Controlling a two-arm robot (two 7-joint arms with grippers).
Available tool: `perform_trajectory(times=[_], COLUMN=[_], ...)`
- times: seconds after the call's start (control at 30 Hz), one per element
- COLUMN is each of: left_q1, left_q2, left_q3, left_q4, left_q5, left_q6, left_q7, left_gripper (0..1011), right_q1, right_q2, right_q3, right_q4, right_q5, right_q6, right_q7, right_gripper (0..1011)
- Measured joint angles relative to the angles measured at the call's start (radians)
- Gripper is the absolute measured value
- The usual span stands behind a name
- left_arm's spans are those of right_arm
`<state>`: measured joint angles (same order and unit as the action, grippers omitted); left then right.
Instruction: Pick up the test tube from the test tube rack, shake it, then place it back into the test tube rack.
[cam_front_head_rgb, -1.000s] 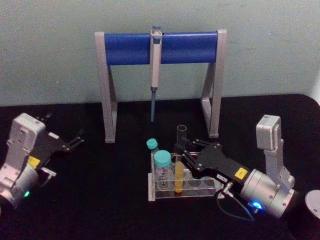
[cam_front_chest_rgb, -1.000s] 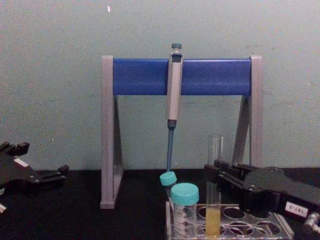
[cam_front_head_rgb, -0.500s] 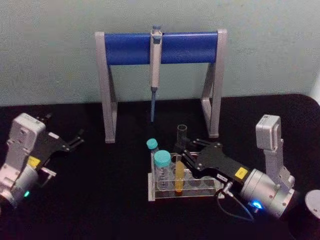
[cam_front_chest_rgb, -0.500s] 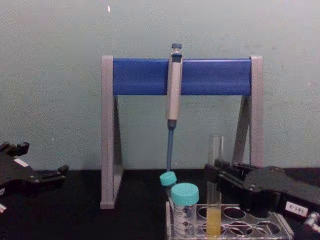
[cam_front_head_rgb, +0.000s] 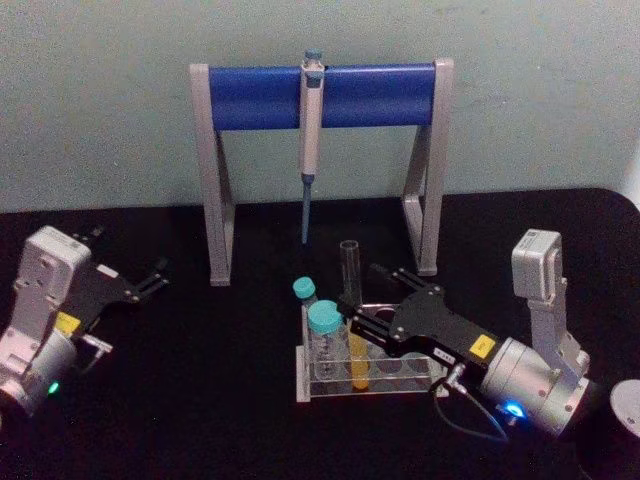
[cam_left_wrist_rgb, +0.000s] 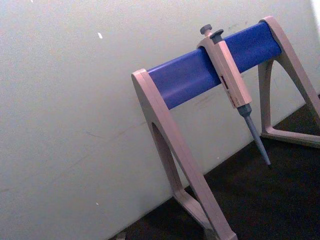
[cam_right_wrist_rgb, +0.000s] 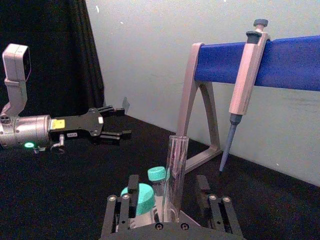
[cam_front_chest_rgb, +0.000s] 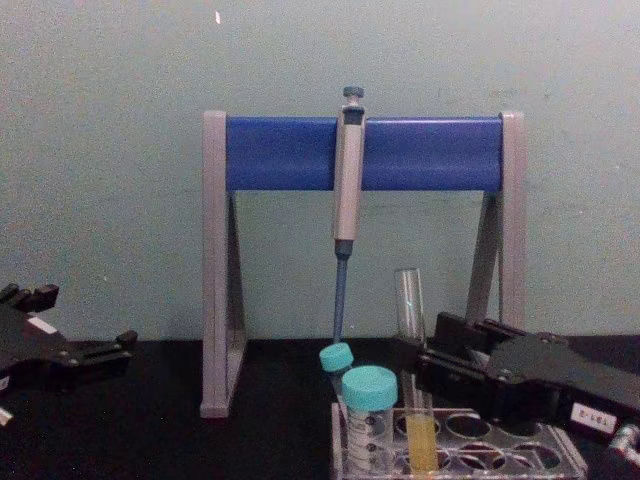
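Black table (cam_front_head_rgb: 220, 400), right hand (cam_front_head_rgb: 358, 292) around test tube (cam_front_head_rgb: 349, 262)

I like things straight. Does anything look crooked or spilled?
Yes: the tube leans in the rack, its top tipped left, between the right gripper's open fingers. Nothing is spilled. The left gripper sits idle far left.

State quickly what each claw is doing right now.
Left claw: open, holding nothing.
Right claw: open, straddling the test tube, not clamped on it.
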<state>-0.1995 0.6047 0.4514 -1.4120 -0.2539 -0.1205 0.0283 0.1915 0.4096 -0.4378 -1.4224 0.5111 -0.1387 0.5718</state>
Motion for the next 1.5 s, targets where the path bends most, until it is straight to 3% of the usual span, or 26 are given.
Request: perform_trajectory(times=[0.17, 0.2, 0.37, 0.67, 1.1, 1.5], left_q1=[0.0, 0.0, 0.0, 0.0, 0.0, 0.0], left_q2=[0.0, 0.0, 0.0, 0.0, 0.0, 0.0], left_q3=[0.0, 0.0, 0.0, 0.0, 0.0, 0.0], left_q4=[0.0, 0.0, 0.0, 0.0, 0.0, 0.0], left_q5=[0.0, 0.0, 0.0, 0.0, 0.0, 0.0], left_q6=[0.0, 0.0, 0.0, 0.0, 0.0, 0.0], left_q7=[0.0, 0.0, 0.0, 0.0, 0.0, 0.0], left_gripper=[1001, 1001, 1001, 1001, 1001, 1001], right_q1=[0.0, 0.0, 0.0, 0.0, -0.019, -0.071], right_q2=[0.0, 0.0, 0.0, 0.0, 0.017, -0.018], right_q3=[0.0, 0.0, 0.0, 0.001, 0.056, 0.159], right_q4=[0.0, 0.0, 0.0, -0.003, -0.122, -0.185], right_q5=[0.0, 0.001, 0.001, 0.002, 0.028, -0.024], right_q6=[0.0, 0.0, 0.0, -0.002, -0.07, -0.118], right_q7=[0.0, 0.001, 0.001, 0.002, 0.007, -0.151], right_gripper=[825, 891, 1000, 1000, 1000, 1000])
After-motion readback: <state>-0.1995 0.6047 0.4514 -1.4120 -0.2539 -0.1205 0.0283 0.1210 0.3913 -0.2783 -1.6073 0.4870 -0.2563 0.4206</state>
